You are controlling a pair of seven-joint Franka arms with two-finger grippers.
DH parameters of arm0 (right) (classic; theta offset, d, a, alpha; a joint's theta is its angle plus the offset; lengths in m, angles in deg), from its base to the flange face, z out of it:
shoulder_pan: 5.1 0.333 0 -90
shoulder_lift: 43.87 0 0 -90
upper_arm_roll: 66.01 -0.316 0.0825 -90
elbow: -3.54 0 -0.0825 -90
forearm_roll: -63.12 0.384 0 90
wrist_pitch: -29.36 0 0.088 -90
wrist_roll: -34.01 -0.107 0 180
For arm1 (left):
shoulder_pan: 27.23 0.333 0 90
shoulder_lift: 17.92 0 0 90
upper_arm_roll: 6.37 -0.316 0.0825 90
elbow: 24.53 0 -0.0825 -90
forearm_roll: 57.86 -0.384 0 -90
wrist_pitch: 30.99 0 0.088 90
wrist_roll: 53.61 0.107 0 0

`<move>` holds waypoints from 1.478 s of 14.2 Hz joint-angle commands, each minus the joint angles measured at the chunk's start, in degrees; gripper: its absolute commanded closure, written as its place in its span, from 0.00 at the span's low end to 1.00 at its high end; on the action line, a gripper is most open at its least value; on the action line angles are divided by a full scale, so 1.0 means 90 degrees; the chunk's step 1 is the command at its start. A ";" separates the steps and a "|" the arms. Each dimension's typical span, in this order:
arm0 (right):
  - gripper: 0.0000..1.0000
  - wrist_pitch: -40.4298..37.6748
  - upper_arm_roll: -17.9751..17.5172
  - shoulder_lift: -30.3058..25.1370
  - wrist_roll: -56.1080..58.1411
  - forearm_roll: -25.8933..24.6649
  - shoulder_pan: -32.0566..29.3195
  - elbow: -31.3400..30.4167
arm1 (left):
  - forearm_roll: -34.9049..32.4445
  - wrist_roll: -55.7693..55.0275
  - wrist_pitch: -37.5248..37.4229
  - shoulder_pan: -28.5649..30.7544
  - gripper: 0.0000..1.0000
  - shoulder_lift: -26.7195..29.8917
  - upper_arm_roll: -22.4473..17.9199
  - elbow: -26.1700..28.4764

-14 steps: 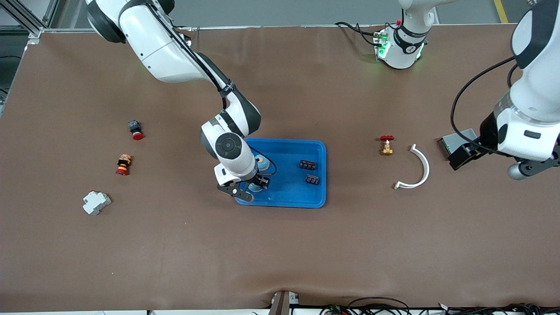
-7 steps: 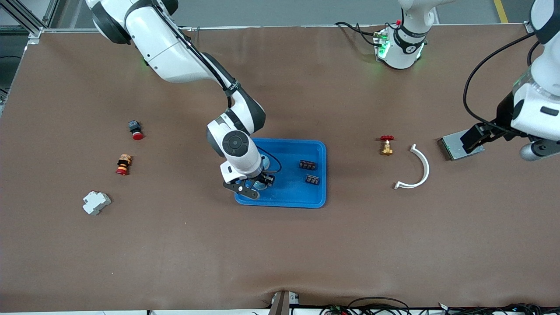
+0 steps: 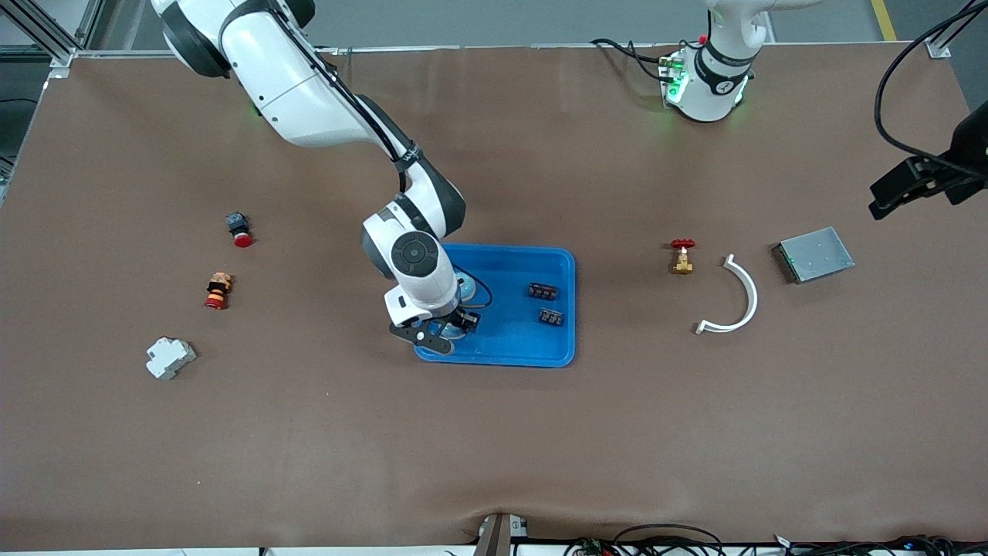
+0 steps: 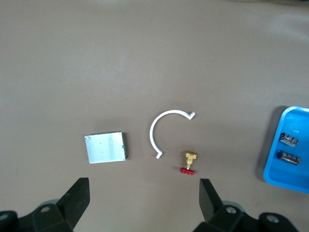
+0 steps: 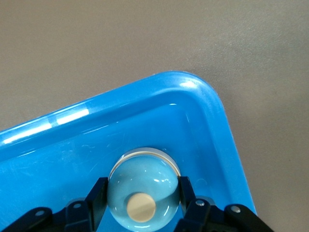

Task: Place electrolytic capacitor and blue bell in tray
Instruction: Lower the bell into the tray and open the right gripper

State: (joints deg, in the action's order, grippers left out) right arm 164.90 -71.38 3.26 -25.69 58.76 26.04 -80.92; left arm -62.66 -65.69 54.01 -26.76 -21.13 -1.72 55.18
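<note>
The blue bell [image 5: 144,186] is being pinched by the right gripper [image 5: 143,203] low over the tray [image 5: 212,125] corner; released tilted, it could be rolled against the rim; the left gripper [image 4: 144,205] is being moved, spread, up and away from the silver box

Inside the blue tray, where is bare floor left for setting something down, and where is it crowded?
In the tray, floor is bare between the right gripper, shut on the blue bell, and the two dark components toward the left arm's end. It is crowded at the corner under the right gripper.

Brown-covered table [image 3: 540,448], grey floor [image 3: 502,19] past its edge, aluminium framing [image 3: 46,35]
</note>
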 commanded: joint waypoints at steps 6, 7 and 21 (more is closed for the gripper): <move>0.50 0.0107 0.0040 0.0173 -0.0232 -0.0296 0.0065 0.0156 | 0.0240 0.0209 -0.0265 -0.0424 0.00 0.0113 -0.0283 0.0137; 0.00 0.0107 0.0040 0.0203 -0.0232 -0.0325 0.0065 0.0146 | 0.0260 0.0219 -0.0274 -0.0433 0.00 0.0093 -0.0243 0.0137; 0.00 -0.1005 0.0010 -0.0197 -0.0154 -0.0277 0.0055 0.0429 | 0.0289 0.0141 -0.0245 -0.0346 0.00 0.0923 -0.0214 0.1113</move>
State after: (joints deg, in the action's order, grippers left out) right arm 159.26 -71.34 3.44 -26.23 57.10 26.28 -77.68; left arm -60.12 -64.74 51.21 -30.22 -14.67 -3.39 62.83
